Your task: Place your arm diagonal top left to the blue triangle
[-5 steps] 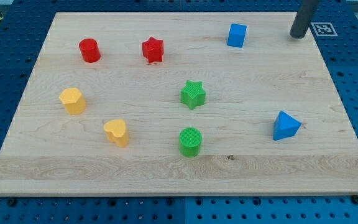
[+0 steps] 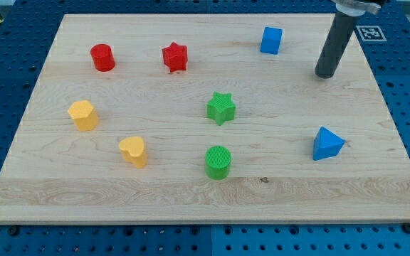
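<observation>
Camera view shows a pale wooden board point(image 2: 191, 192) on a blue pegboard table point(image 2: 6, 64), with eight small blocks spread across it. Starting at the view's left, a yellow block point(image 2: 83, 115) of unclear shape sits near the left edge, with a red cylinder point(image 2: 102, 57) above it toward the view's top. A second yellow block point(image 2: 133, 151), roughly heart-shaped, lies lower and further right. A red star point(image 2: 175, 57) stands near the top, right of the cylinder. Around the middle are a green star point(image 2: 221, 108) and, below it, a green cylinder point(image 2: 218, 162). A blue cube point(image 2: 270, 40) sits near the top, right of centre. The arm has no claw to open or close; it ends in a dark rod, and my tip point(image 2: 324, 74) rests on the board to the lower right of the cube, well apart from it. Nothing stands between my tip and the blue triangle point(image 2: 327, 144), which lies near the board's right edge, almost straight below my tip and well apart from it. The triangle is a bright blue, pyramid-like wedge with sharp edges, one corner pointing toward the view's right.
</observation>
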